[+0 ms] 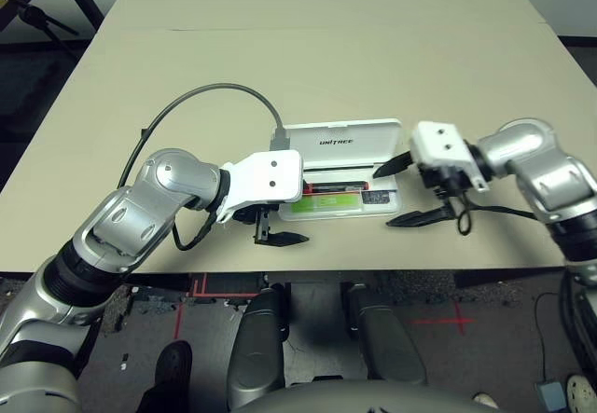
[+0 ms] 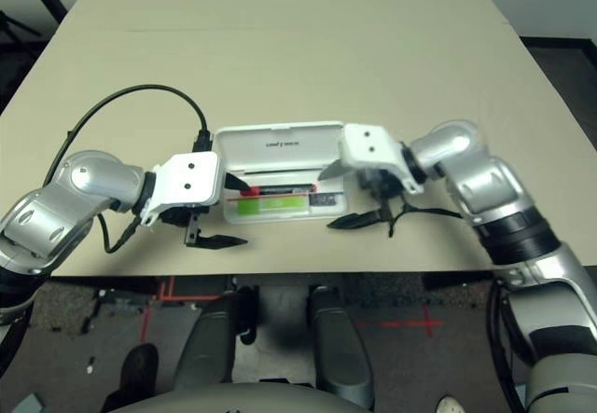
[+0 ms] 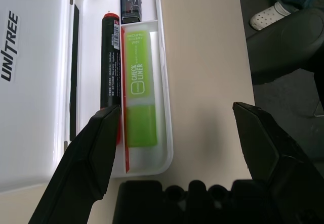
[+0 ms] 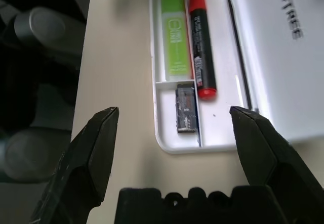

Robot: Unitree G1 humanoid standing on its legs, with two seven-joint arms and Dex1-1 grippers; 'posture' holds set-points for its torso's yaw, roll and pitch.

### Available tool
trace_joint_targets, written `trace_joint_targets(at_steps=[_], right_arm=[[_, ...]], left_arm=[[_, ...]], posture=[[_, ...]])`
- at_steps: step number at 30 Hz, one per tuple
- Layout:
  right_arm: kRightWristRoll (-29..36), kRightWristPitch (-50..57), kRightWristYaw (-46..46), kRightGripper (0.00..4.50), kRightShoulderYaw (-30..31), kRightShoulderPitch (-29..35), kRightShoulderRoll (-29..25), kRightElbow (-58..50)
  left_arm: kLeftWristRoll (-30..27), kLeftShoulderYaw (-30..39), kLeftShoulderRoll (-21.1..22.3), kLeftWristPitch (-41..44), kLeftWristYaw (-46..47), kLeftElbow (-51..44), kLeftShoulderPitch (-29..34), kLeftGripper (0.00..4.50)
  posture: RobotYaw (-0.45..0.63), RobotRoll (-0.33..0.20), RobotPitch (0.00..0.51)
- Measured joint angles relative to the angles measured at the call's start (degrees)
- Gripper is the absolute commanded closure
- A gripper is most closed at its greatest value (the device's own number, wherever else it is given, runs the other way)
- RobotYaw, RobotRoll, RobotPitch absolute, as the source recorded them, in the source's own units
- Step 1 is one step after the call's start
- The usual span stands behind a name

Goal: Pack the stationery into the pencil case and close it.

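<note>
The white pencil case (image 1: 345,152) lies open near the table's front edge, its lettered lid folded back. In its tray lie the stationery: a light green highlighter (image 3: 140,97), a red marker (image 3: 110,62) with a black body beside it, and a small black piece (image 4: 186,107) in the end compartment. My left gripper (image 1: 280,236) hangs open at the case's left front corner, holding nothing. Over the right end of the tray my right gripper (image 1: 403,191) stands open and empty, one finger toward the lid and the other out past the front rim.
A grey cable (image 1: 205,91) loops over the table from my left wrist back to the top of the gripper. A thin black cable (image 1: 494,210) trails from my right wrist. The table's front edge (image 1: 373,268) runs close below both grippers. Bare tabletop stretches behind the case.
</note>
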Motion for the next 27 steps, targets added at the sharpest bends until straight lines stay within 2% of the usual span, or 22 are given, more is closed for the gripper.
trace_joint_targets(at_steps=[6, 9, 14, 18, 25, 27], right_arm=[[3.8, 3.2, -0.9, 0.04, -7.2, 6.4, -5.2, -0.7], [5.7, 5.1, -1.7, 0.04, -11.8, 11.9, -8.2, -1.1], [7.8, 7.0, -3.1, 0.04, -17.1, 18.4, -9.7, -1.8], [8.1, 7.0, -3.7, 0.04, -17.9, 20.6, -10.4, -1.5], [9.8, 7.1, -4.9, 0.04, -19.2, 20.8, -10.4, -1.6], [9.9, 7.1, -5.0, 0.00, -19.2, 20.6, -10.4, -1.6]], left_arm=[[0.0, 0.0, -0.1, 0.1, 0.2, -0.1, 0.1, 0.00], [0.0, 0.0, -0.1, 0.2, 0.4, -0.1, 0.4, 0.00], [0.0, 0.0, -0.2, 0.2, 0.5, 0.0, 0.4, 0.00], [0.0, 0.0, -0.4, 0.0, 0.5, 0.2, 0.4, 0.00], [0.0, 0.0, -0.5, 0.0, 0.6, 0.5, 0.3, 0.00], [0.0, 0.1, -0.1, 0.1, 0.6, 0.6, 0.5, 0.40]], posture=[[0.03, 0.000, 0.211], [0.02, 0.000, 0.209], [0.00, 0.000, 0.205], [-0.01, 0.000, 0.206], [0.00, 0.000, 0.206], [0.01, 0.000, 0.206]])
